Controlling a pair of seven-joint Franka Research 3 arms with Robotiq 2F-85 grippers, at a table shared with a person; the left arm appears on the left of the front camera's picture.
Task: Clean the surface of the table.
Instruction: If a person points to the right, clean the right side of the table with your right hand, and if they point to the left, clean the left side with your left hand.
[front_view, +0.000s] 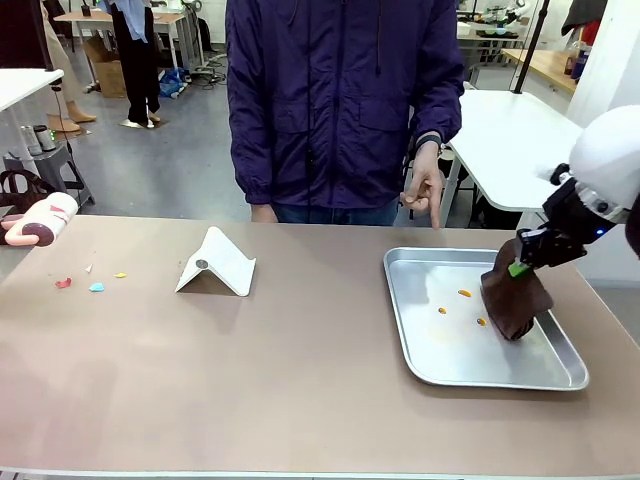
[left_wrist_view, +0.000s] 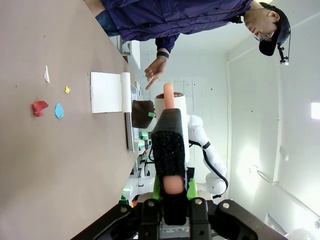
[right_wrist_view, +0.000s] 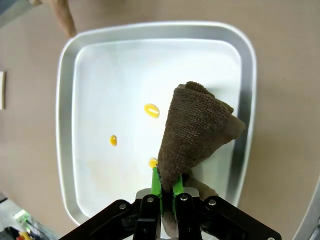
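1. The surface (front_view: 250, 390) is stretching from the near edge across to the person at 12 o'clock.
2. A silver tray (front_view: 450, 350) is sitting on it toward 3 o'clock, carrying three small orange bits (front_view: 464, 293).
3. The right gripper (front_view: 519, 266) is hanging over the tray's 3 o'clock side. In its wrist view the right gripper (right_wrist_view: 166, 182) is pinching a brown cloth (right_wrist_view: 195, 130) tight between the green pads. The cloth is drooping toward the tray floor.
4. Red (front_view: 63, 283), blue (front_view: 96, 287), yellow (front_view: 120, 275) and white scraps are lying close together toward 10 o'clock. A white folded card (front_view: 215, 262) is standing tent-like at their 3 o'clock.
5. The left gripper (left_wrist_view: 173, 190) is clamping the pink handle of a lint roller with a white roll. The lint roller is hovering at the 9 o'clock edge.
6. The person's hand (front_view: 428, 185) is hanging beyond the tray's far edge, one finger pointing down.
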